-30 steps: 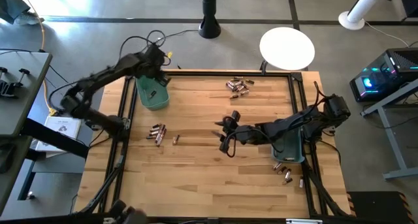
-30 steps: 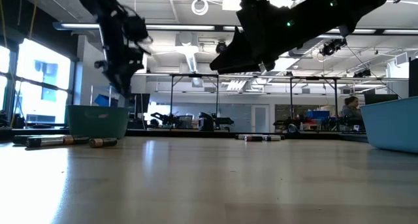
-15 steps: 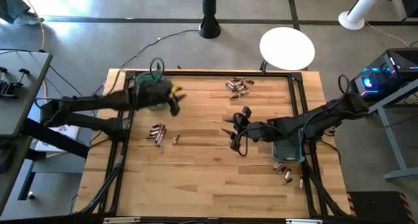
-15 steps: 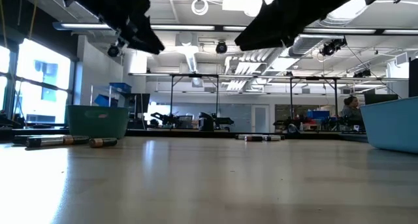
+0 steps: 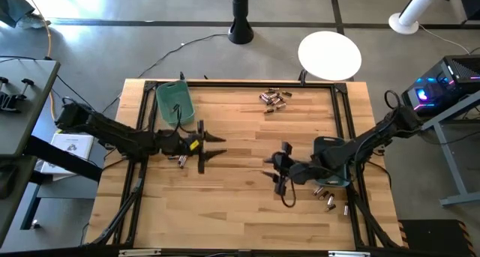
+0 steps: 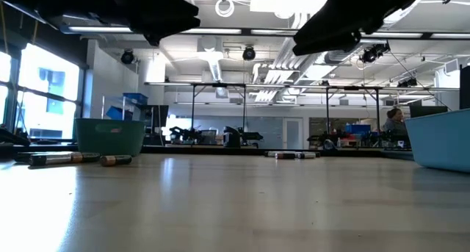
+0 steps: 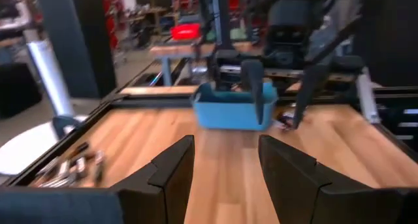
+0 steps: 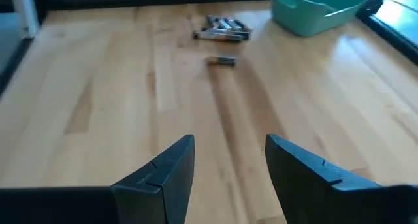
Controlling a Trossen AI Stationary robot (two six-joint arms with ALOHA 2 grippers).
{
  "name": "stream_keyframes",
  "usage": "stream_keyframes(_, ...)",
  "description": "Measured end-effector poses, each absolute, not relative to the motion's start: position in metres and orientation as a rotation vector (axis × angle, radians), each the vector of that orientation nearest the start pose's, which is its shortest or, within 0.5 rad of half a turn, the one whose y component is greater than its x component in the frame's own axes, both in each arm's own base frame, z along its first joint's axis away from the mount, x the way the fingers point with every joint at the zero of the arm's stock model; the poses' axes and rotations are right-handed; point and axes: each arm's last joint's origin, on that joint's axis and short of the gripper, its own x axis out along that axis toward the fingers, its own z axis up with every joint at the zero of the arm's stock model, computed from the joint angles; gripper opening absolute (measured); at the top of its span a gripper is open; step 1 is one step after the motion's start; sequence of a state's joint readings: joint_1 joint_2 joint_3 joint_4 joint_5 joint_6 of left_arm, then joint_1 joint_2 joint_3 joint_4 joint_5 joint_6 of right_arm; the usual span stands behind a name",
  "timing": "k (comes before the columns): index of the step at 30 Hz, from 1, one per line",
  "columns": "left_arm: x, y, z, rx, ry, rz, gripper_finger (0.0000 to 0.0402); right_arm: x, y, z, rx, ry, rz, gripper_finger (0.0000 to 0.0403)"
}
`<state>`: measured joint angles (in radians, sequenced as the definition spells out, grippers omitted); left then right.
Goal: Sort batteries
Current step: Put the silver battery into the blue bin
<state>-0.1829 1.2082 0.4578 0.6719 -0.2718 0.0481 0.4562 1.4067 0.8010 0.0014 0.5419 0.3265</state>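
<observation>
Small cylindrical batteries lie on the wooden table in three groups: one at the far side (image 5: 274,99), one at the left (image 5: 180,153) by my left arm, and one at the near right (image 5: 330,198). A green bin (image 5: 174,101) stands at the far left and a blue bin (image 5: 331,164) at the right, partly under my right arm. My left gripper (image 5: 214,150) hovers open and level over the table's left-middle, pointing right. My right gripper (image 5: 276,180) hovers open right of the middle, pointing left at the left group (image 8: 222,28) and a single battery (image 8: 222,61).
A black frame (image 5: 341,115) runs along the table's edges. Bare wood lies between the two grippers and toward the near edge. In the left wrist view the right arm's gripper (image 7: 255,87) stands in front of the blue bin (image 7: 228,113).
My left gripper has swung from above the green bin toward the near edge and the table's middle, rising and tipping from pointing down to level. My right gripper has gone toward the near edge and a little right, rising slightly. Both stay open.
</observation>
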Motion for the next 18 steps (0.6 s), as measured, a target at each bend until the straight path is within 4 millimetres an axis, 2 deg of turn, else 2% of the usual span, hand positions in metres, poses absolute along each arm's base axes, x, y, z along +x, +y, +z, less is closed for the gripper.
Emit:
stream_keyframes(7, 0.246, -0.044, 0.206, 0.069, 0.117, 0.067, 0.0165, 0.252, 0.143, 0.223, 0.111, 0.606, 0.01, 0.0183)
stream_keyframes(13, 0.249, -0.043, 0.202, 0.071, 0.128, 0.102, 0.0165, 0.24, 0.16, 0.236, 0.242, 0.855, 0.059, 0.0183)
stream_keyframes(18, 0.249, -0.04, 0.203, 0.068, 0.115, 0.128, 0.0165, 0.227, 0.166, 0.234, 0.34, 1.073, 0.104, 0.0183)
